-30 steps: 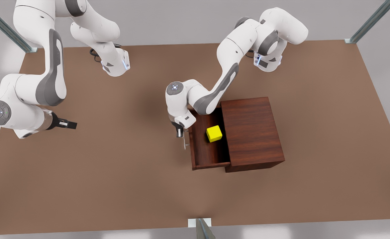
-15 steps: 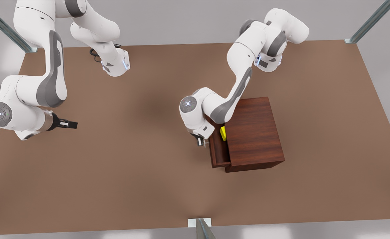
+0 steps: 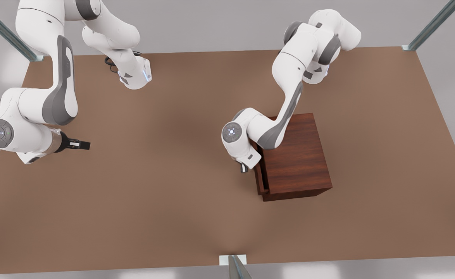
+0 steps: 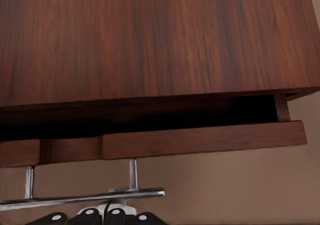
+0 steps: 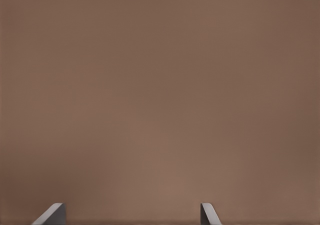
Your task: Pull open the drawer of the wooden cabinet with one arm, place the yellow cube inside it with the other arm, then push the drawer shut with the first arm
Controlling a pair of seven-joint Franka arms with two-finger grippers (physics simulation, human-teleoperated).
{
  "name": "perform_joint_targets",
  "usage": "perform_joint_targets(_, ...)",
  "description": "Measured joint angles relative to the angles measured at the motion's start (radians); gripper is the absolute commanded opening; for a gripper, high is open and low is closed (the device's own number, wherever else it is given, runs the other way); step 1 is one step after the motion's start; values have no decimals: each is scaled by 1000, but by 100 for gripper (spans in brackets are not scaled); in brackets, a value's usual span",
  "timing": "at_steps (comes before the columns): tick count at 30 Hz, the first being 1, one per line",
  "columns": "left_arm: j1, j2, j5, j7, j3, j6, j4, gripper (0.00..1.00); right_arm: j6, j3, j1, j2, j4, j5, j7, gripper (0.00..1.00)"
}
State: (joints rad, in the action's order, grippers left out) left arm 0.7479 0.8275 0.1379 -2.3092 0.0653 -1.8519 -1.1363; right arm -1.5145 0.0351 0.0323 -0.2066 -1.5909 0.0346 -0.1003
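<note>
Two arms, one cabinet [image 3: 295, 155], one drawer [image 4: 200, 140] open only a crack. Left claw [image 3: 244, 168] closed behind handle [image 4: 82, 197]; right claw [image 3: 81, 145] waiting well apart, fingers [image 5: 50, 215] spread wide. Brown table [image 3: 154, 201], grey walls.

The left gripper [image 3: 244, 169] sits just off the front face of the wooden cabinet [image 3: 295, 155], its arm folded down over the cabinet's top; its fingers [image 4: 100, 217] seem pressed together behind the handle, though they are cropped. The right gripper [image 3: 81, 145] waits well apart from the cabinet, pointing down at the table, fingertips [image 5: 52, 214] spread wide.
</note>
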Motion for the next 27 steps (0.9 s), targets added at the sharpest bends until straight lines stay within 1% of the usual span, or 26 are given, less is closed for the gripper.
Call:
perform_joint_targets(9, 2, -66, 0, 67, 1, 1, -103, 0, 0, 0, 0, 0, 1, 0, 7, 100)
perform_joint_targets(26, -4, -72, 13, 160, 19, 20, -125, 0, 0, 0, 1, 0, 1, 1, 14, 100)
perform_joint_targets(27, -4, -71, 13, 164, 20, 20, -121, 13, 0, 0, 1, 0, 1, 1, 14, 100)
